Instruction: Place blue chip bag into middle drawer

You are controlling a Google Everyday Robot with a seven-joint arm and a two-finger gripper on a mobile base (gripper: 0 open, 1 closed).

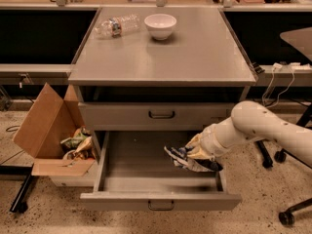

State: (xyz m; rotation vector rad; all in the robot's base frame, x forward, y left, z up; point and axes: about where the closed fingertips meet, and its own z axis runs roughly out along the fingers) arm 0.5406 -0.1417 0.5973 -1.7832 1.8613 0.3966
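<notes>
The middle drawer (pixel 161 201) is pulled open under the grey cabinet, its front with a small dark loop handle facing me. My gripper (pixel 191 159) reaches in from the right on a white arm and is shut on the blue chip bag (pixel 178 155), a crumpled dark-blue foil bag. The bag is held over the drawer's right half. The fingers are partly hidden by the bag.
A closed drawer front (pixel 162 115) sits above the open one. On the cabinet top (pixel 195 57) stand a white bowl (pixel 160 25) and a clear plastic bottle (pixel 116 26). An open cardboard box (pixel 53 130) with trash stands left. Office chair legs (pixel 292 213) are on the right.
</notes>
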